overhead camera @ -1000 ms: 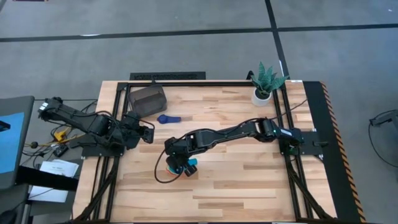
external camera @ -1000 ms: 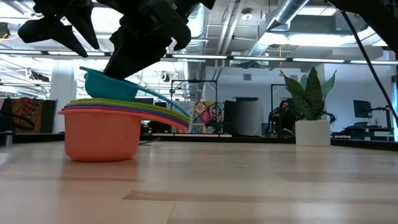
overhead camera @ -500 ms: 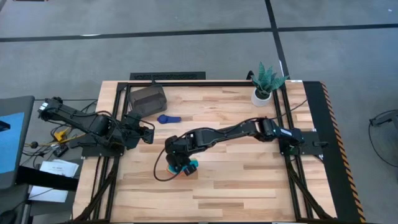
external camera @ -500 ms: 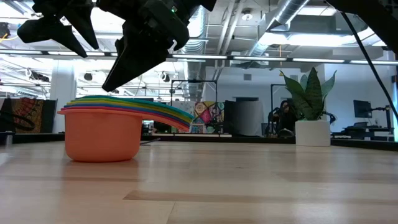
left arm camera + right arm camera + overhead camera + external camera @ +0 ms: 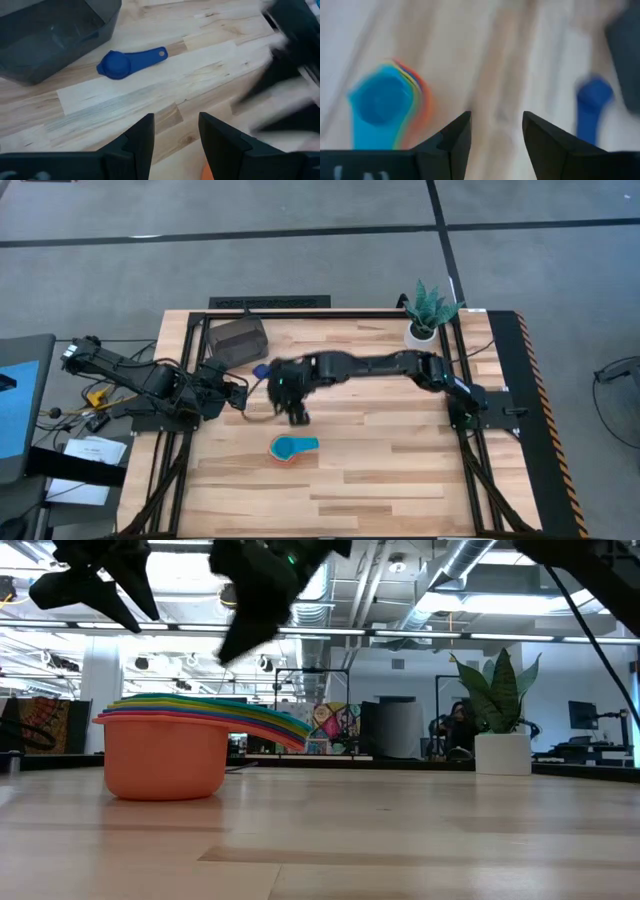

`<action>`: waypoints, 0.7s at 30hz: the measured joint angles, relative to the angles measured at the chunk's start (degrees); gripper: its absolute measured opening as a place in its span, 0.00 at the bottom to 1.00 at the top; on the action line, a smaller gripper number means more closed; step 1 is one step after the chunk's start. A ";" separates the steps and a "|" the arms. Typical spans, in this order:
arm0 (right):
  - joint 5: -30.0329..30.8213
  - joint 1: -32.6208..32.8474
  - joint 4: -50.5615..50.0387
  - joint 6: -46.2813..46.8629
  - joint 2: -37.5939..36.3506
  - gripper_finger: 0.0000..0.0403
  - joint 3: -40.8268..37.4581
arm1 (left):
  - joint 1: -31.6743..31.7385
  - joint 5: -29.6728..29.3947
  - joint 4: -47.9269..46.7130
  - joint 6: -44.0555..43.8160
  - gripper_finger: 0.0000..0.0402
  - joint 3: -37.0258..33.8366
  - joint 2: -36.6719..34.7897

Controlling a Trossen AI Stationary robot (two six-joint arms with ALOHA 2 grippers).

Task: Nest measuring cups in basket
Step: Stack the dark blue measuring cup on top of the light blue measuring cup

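Mid-table, right arm's fingers apart

Even bright light, right wrist view motion-blurred, soft shadows

Your high camera looks straight down, far off, taking in the whole table. Your low camera sits at table-top height, very near the stack of cups, facing level into the room. Your left wrist camera looks down close on the dark blue cup. Your right wrist camera shares that cup and the stack too.
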 joint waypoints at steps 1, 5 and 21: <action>-0.04 -1.26 -1.78 0.49 -0.28 0.48 -0.12 | 0.00 -0.19 -0.10 -0.39 0.35 0.00 0.02; -0.53 -6.42 -4.13 1.56 -1.26 0.44 0.03 | -0.04 -0.35 -1.14 -2.77 0.35 0.00 0.02; -14.12 -20.45 1.80 31.75 -1.78 0.45 -10.63 | 6.04 2.16 -2.70 -4.62 0.35 -0.04 13.33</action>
